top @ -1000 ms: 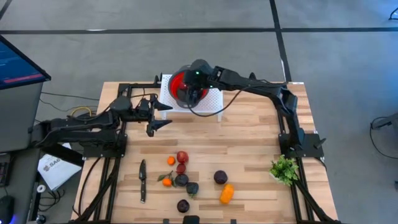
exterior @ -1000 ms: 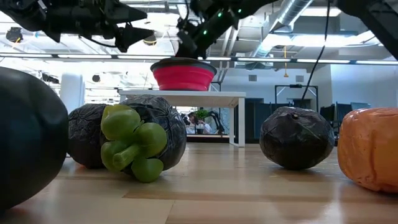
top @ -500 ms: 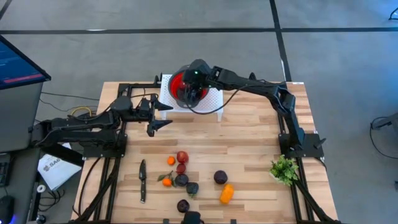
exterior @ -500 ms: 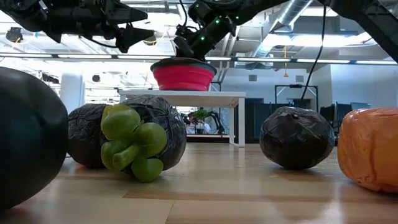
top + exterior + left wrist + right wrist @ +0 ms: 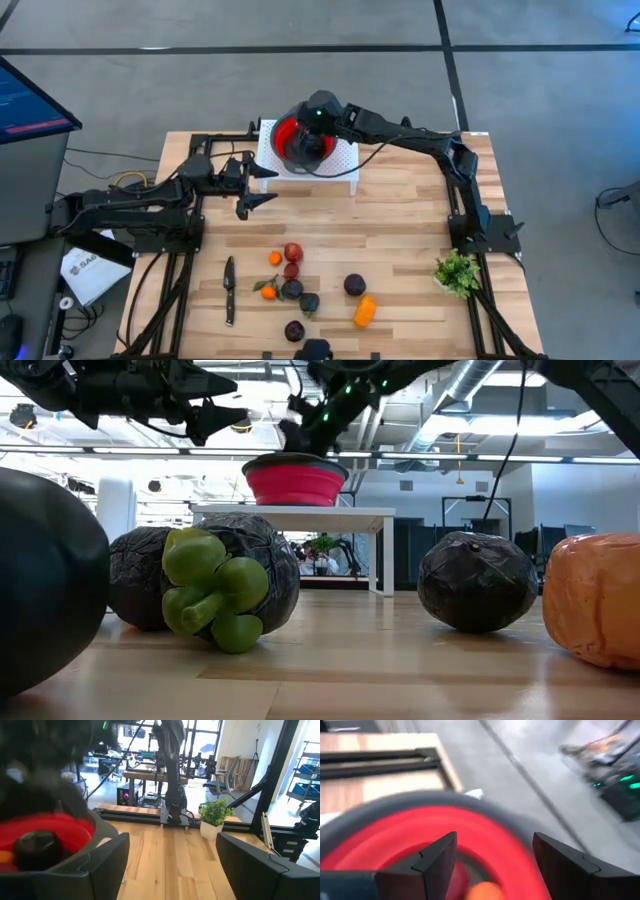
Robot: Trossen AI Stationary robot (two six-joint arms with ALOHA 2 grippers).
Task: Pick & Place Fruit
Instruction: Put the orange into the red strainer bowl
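The red bowl (image 5: 290, 135) sits on a white stand (image 5: 345, 165) at the table's far side. My right gripper (image 5: 495, 840) hovers open just above the bowl, tilted; a red piece (image 5: 452, 880) and an orange piece (image 5: 485, 892) lie inside. My left gripper (image 5: 172, 840) waits open, level, left of the stand (image 5: 262, 185); its view shows a dark purple piece (image 5: 37, 847) in the bowl. Several fruit pieces lie on the near table: red (image 5: 293, 252), orange (image 5: 365, 311), dark purple (image 5: 354, 285).
A slim black knife (image 5: 229, 290) lies left of the fruit cluster. A green leafy sprig (image 5: 458, 272) stands by the right arm's base. Black frame rails run along both table sides. Bare wood lies between the stand and the fruit.
My right gripper has risen a little from the bowl's rim and drifted toward the far edge, staying above the bowl. The left arm and the fruit on the table have kept still.
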